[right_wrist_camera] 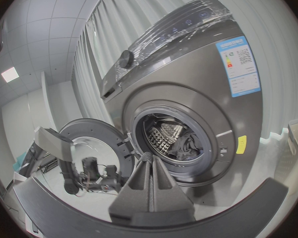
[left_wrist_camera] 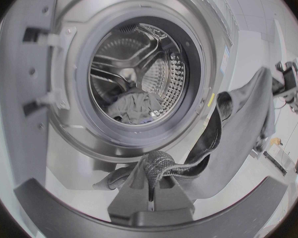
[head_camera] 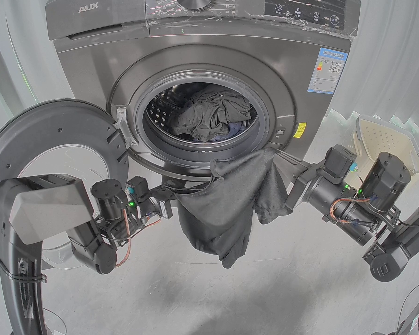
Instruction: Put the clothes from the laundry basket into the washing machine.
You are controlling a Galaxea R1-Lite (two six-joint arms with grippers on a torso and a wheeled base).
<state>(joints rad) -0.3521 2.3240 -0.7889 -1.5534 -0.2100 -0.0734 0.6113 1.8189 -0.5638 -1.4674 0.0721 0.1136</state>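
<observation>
Between our two wrists, nearest to us, hangs a dark garment (head_camera: 228, 201), which we hold at both ends. Our left gripper (left_wrist_camera: 151, 179) has its jaws pressed together on a ribbed hem or strap. Our right gripper (right_wrist_camera: 150, 162) is likewise clamped, with a small roll of dark cloth pinched at its tips.

The garment's long axis runs across, parallel to the front of the washing machine (head_camera: 312, 66). Its loose middle sags toward the floor. The held upper edge lies just at the lower lip of the porthole (head_camera: 205, 157), and the bulk hangs below and in front of it.

We judge that the coming move turns on this offset: the left end must rise and go forward. The right gripper sits nearer the rim.

Beyond the lip, the drum (left_wrist_camera: 162, 73) holds crumpled dark clothes (head_camera: 209, 112). The open door (head_camera: 56, 136) stands to the left, and the laundry basket (head_camera: 386, 138) stands beyond the right arm.
</observation>
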